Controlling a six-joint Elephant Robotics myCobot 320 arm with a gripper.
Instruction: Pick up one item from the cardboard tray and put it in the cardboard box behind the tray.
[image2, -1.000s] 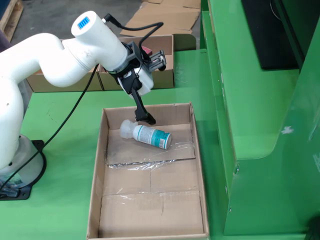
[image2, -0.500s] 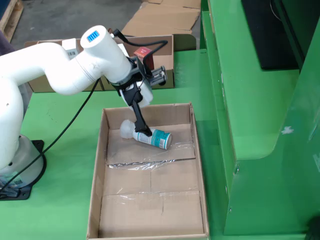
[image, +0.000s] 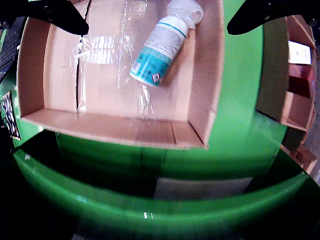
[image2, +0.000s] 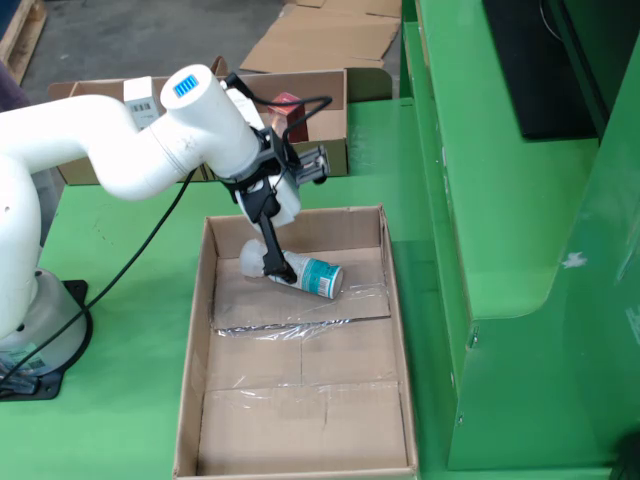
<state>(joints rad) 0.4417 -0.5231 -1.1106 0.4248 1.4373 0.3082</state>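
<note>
Near the top of the wrist view, the gripper (image: 155, 17) is spread wide, with one dark finger (image: 62, 15) at the upper left and the other at the upper right. It holds nothing. Between the fingers lies the bottle (image: 162, 45), on its side, white and teal, with its cap toward the top edge. It rests on the floor of the cardboard tray (image: 100, 127), close to the tray's right wall. In the still view, the gripper (image2: 270, 262) hangs low over the bottle (image2: 305, 272) at the far end of the tray (image2: 190, 400). Behind the tray, at the upper middle, stands the cardboard box (image2: 335, 150). All sit on a green table (image2: 130, 260).
</note>
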